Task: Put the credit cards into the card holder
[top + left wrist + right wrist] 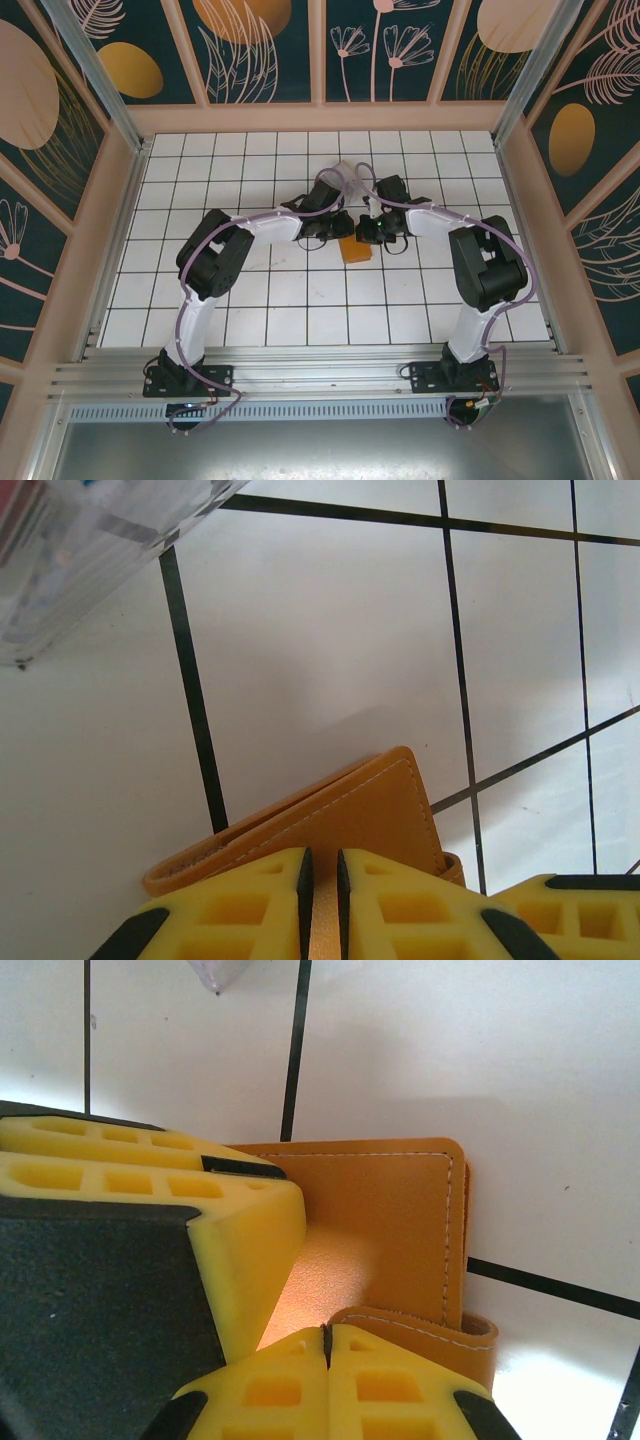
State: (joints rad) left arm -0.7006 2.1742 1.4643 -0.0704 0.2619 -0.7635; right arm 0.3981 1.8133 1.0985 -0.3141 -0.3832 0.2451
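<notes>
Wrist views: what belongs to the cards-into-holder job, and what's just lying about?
Job:
- card holder
- left gripper, jaws pinching the holder
- right gripper, jaws shut at its flap

Lying about:
- clear plastic box
- red patch seen through it, too blurred to name

The table (250, 300) is being overlooked from high behind; the card holder (380, 1210) is being framed closely by both wrist cameras.

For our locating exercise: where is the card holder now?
In the top view the card holder lies centrally, between the left gripper, which pinches its edge, and the right gripper.
</notes>
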